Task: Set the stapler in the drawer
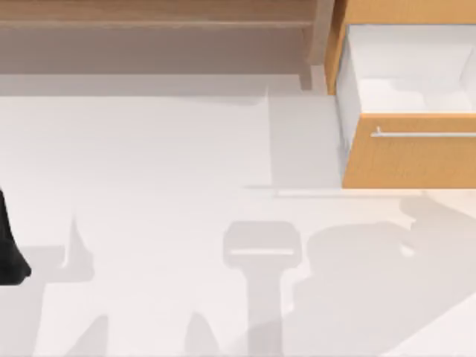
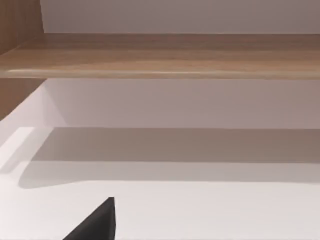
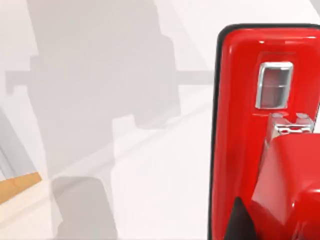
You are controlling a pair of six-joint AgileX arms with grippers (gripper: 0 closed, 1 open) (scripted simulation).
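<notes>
The red stapler [image 3: 240,125] looms close in the right wrist view, hanging over the white table with a dark fingertip [image 3: 239,220] against its side. My right gripper appears shut on it. The drawer [image 1: 409,160] stands pulled open at the table's far right, showing its orange-tan front, its silver bar handle [image 1: 424,134] and its white inside [image 1: 405,71]. An orange-tan corner of the drawer [image 3: 17,186] also shows in the right wrist view. My left arm [image 1: 11,245] is parked at the table's left edge, and one dark fingertip [image 2: 95,222] shows in its wrist view.
A long brown wooden shelf [image 1: 149,18] runs along the back of the table, and my left wrist camera faces the shelf [image 2: 160,55]. Grey shadows of the arms and the stapler lie on the white table [image 1: 149,163] near its front edge.
</notes>
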